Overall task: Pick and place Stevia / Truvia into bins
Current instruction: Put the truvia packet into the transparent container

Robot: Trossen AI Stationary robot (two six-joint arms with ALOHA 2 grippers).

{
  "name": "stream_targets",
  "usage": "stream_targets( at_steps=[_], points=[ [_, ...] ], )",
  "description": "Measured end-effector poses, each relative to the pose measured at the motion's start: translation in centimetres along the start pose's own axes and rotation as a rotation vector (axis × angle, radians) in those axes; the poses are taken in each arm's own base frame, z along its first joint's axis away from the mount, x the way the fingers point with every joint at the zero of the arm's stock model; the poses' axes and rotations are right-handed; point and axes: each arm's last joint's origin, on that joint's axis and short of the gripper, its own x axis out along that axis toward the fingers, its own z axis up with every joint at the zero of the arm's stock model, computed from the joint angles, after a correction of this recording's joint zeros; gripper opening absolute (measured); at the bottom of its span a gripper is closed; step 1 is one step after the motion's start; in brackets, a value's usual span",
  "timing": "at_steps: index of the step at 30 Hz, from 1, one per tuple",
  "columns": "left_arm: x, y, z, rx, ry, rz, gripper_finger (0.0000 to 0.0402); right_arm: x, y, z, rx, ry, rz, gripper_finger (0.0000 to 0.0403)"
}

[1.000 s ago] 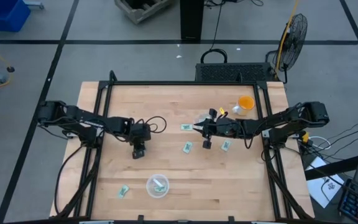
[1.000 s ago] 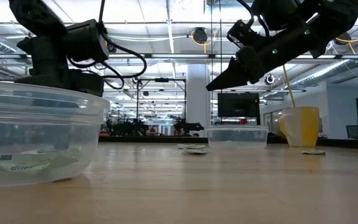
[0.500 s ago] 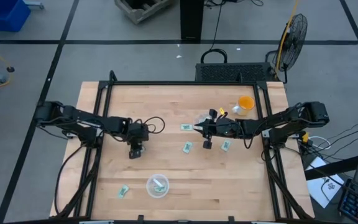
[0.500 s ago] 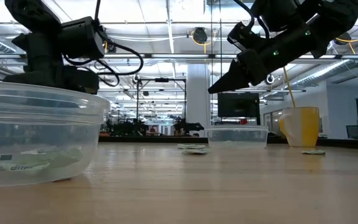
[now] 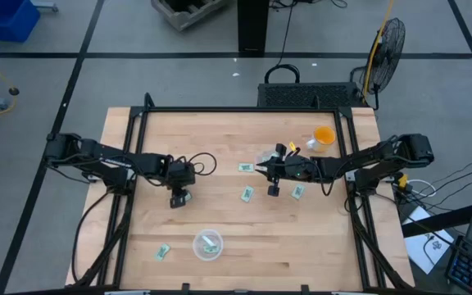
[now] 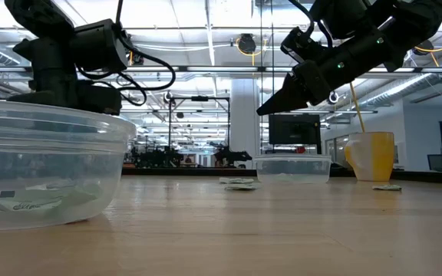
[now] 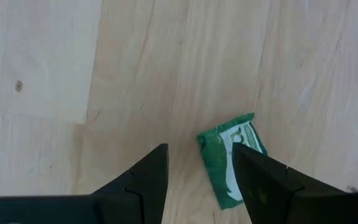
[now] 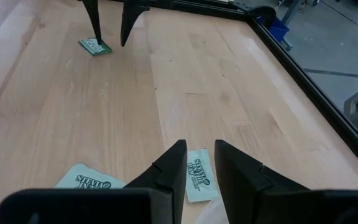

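My left gripper [image 5: 179, 199] [image 7: 199, 149] points down, open, over the table's left-middle. A green and white sachet [image 7: 219, 165] lies flat on the wood, partly under one finger [image 7: 260, 180]; the right wrist view shows this sachet [image 8: 95, 46] too. My right gripper [image 5: 260, 168] [image 8: 200, 144] hovers open by a narrow gap above another sachet [image 8: 197, 175] [image 5: 246, 168], next to the far clear bowl [image 5: 267, 156] [image 6: 292, 167]. The near bowl [image 5: 207, 244] [image 6: 44, 165] holds sachets. More sachets lie loose [image 5: 247, 193] [image 5: 297, 191] [image 5: 164, 251]. My left gripper comes from above, pointing down, with one finger [image 8: 97, 31] over the long edge of the sachet [image 7: 211, 149], which lies flat on the table. I cannot tell whether that fingertip touches the paper.
An orange cup [image 5: 324, 135] [image 6: 371, 156] stands at the far right, behind the right arm. A black frame rail [image 5: 236, 111] runs round the table. Bare wood [image 5: 301, 246] lies along the near right part.
My left gripper has risen a little. The right arm has kept almost still.
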Motion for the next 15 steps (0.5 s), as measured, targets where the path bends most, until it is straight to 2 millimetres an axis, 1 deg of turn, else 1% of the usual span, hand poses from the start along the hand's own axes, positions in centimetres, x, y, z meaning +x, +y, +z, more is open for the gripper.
stream_targets(
  at_steps=[7, 11, 15],
  points=[
    [0.1, -0.4, 0.0, -0.006, -0.009, -0.011, 0.0182, 0.0, 0.0, 0.0, -0.016, 0.0, 0.0, 0.0075],
    [0.6, -0.8, -0.9, -0.002, 0.022, -0.028, 0.0182, 0.0, 0.0, 0.0, -0.016, 0.0, 0.0, 0.0075],
    [1.2, -1.0, -1.5, 0.011, -0.011, -0.008, 0.0182, 0.0, 0.0, 0.0, -0.016, 0.0, 0.0, 0.0075]
  ],
)
